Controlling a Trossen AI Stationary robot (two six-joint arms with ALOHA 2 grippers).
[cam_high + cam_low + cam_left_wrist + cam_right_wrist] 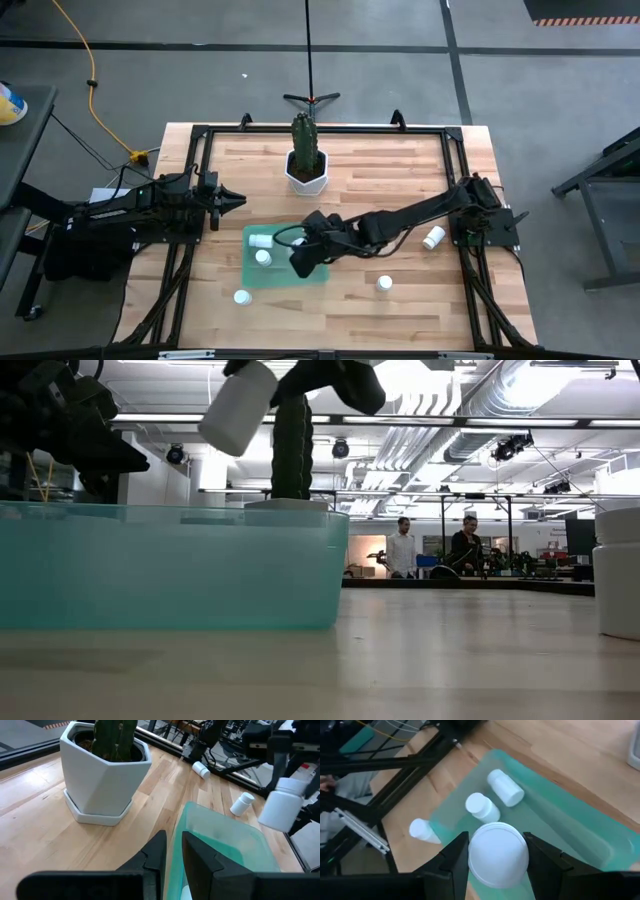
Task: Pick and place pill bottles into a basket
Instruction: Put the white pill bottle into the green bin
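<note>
Two white capped pill bottles (492,797) lie in teal basket (580,827); R jaws grip a third bottle (498,853) above, L jaws partly open.

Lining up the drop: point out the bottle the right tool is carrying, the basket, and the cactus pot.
carried bottle (498,853), right wrist view, on its round white end between the right tool's fingers.
basket (170,570), low view, on its teal front wall.
cactus pot (107,777), left wrist view, on its white side face.
</note>
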